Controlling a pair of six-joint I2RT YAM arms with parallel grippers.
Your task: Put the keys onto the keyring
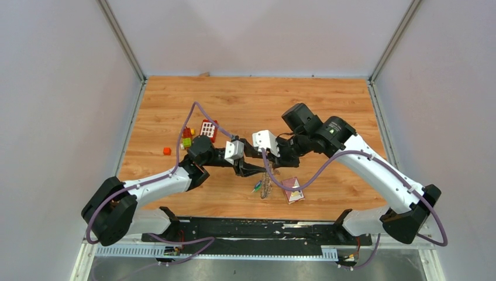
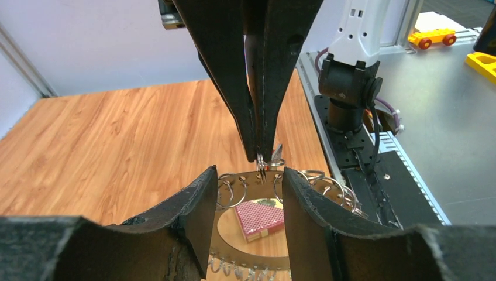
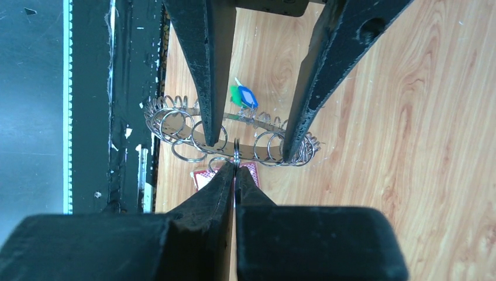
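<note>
table [image 1: 245, 99]: wood.
left gripper [image 2: 248, 178]: fingers apart, straddling the keyring's band.
right gripper [image 3: 235, 172]: pinched together on one small split ring [image 3: 237, 151] of the rim.
keyring [image 3: 166, 120]: held above the table, at six o'clock in the top view.
maroon card [image 2: 260, 218]: at its three o'clock.
keys [image 3: 243, 95]: at its nine o'clock, unthreaded.
your risk: the thin loop slips the pinch, or the unclamped keyring twists and tangles neighbouring loops.

text: none legible | labels: key tags [image 3: 244, 96] too small to read | signs: none
</note>
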